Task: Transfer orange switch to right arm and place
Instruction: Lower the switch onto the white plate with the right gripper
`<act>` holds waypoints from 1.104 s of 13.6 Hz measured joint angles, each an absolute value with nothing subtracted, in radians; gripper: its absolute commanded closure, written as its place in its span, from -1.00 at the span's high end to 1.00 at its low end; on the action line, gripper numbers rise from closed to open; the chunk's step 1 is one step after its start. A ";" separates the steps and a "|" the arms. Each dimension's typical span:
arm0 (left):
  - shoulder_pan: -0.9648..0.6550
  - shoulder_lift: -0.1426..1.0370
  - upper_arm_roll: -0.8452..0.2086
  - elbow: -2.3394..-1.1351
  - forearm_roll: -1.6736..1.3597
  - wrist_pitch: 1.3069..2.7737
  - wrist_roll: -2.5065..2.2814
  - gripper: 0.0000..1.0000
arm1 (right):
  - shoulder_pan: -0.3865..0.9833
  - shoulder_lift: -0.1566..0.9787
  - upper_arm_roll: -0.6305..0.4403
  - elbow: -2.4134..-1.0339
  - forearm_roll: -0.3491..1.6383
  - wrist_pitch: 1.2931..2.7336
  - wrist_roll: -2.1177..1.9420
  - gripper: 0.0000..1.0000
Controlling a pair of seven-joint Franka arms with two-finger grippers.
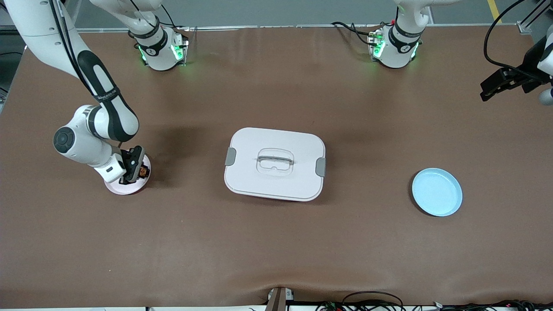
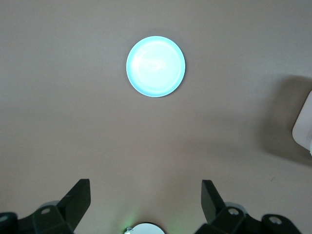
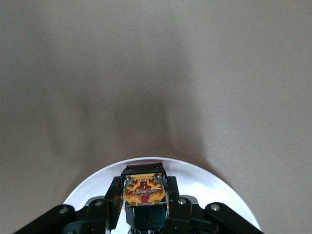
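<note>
A: How did the brown surface [image 1: 276, 242] look?

B: Wide and mostly bare, with a white lidded box [image 1: 274, 164] at its middle and a blue plate [image 1: 436, 192] toward the left arm's end.

A: And the pincers?

B: The left pincer [image 2: 145, 197] waited released above that end's edge. The right pincer [image 3: 146, 207] clenched the orange switch [image 3: 143, 188] over a pink plate [image 3: 219, 187].

Orange-faced black switch [image 3: 144, 189]; pale pink plate [image 1: 125, 186]; light blue plate [image 1: 436, 192]; white box [image 1: 274, 164].
</note>
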State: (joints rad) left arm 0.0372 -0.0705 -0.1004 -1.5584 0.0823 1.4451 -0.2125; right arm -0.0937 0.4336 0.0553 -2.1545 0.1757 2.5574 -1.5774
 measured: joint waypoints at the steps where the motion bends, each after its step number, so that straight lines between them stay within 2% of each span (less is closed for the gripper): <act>1: 0.037 -0.074 -0.100 -1.559 0.082 1.444 -0.213 1.00 | -0.094 0.434 0.052 -2.146 0.176 2.557 -1.578 -1.00; 10: 0.050 -0.124 -0.099 -1.611 0.042 1.447 -0.213 1.00 | -0.151 0.440 0.039 -2.119 0.176 2.549 -1.641 -1.00; 15: 0.049 -0.131 -0.099 -1.619 0.042 1.451 -0.213 1.00 | -0.151 0.452 0.041 -2.119 0.176 2.495 -1.641 -0.96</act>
State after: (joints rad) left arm 0.0494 -0.1311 -0.0993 -1.6190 0.0415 1.4511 -0.2125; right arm -0.1514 0.4517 0.0414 -2.1193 0.1757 2.4953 -1.6407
